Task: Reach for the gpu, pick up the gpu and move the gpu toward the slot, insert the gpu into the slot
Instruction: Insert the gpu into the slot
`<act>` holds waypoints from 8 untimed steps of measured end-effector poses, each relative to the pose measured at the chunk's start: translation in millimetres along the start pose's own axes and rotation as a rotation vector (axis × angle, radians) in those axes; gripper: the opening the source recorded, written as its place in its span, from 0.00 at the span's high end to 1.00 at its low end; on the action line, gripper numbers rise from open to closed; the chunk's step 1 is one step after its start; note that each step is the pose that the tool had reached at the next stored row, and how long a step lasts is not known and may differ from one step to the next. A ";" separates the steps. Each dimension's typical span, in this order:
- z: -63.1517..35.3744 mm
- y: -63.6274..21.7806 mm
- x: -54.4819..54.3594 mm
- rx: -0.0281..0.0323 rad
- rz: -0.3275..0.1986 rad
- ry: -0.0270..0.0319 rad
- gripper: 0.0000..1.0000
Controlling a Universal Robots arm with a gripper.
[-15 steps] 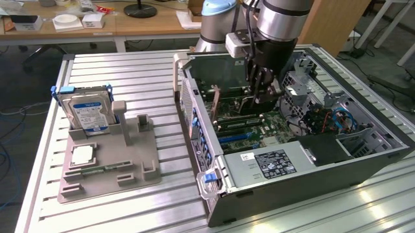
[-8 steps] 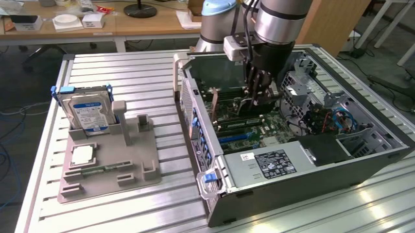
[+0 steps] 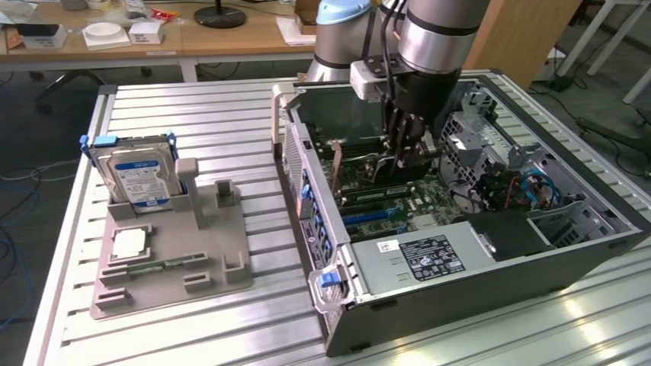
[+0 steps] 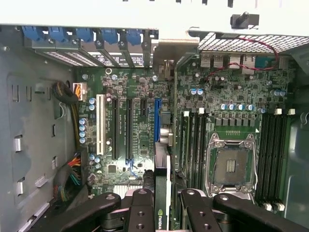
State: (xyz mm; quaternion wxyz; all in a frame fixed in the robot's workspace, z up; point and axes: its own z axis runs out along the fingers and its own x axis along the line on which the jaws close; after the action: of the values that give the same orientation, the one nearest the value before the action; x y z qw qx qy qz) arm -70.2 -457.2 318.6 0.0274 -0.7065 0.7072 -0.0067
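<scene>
GPU held on edge above the blue slot inside the case

In the exterior view's centre you see the gripper (image 3: pixel 407 156) down in the open case (image 3: pixel 569 252), its fingers (image 4: pixel 140 212) clamped on the gpu (image 4: pixel 163 193), which stands upright at the wrist frame's bottom centre. The slot (image 4: pixel 157 121) lies just ahead of the card, beside the motherboard's (image 4: pixel 140 92) black slots. Treat the card as light, stiff and fragile, I judge: hold its top edge, keep clear of the components, and don't force the contacts.
</scene>
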 end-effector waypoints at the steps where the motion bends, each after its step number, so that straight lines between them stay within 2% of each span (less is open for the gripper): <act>1: 0.1 0.0 0.0 0.0002 0.000 -0.0001 0.74; 8: 0.3 0.1 1.7 0.0004 0.000 -0.0004 0.74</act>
State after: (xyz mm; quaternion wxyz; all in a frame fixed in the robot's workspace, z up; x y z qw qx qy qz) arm -70.3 -458.9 318.3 0.0276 -0.7064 0.7072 -0.0067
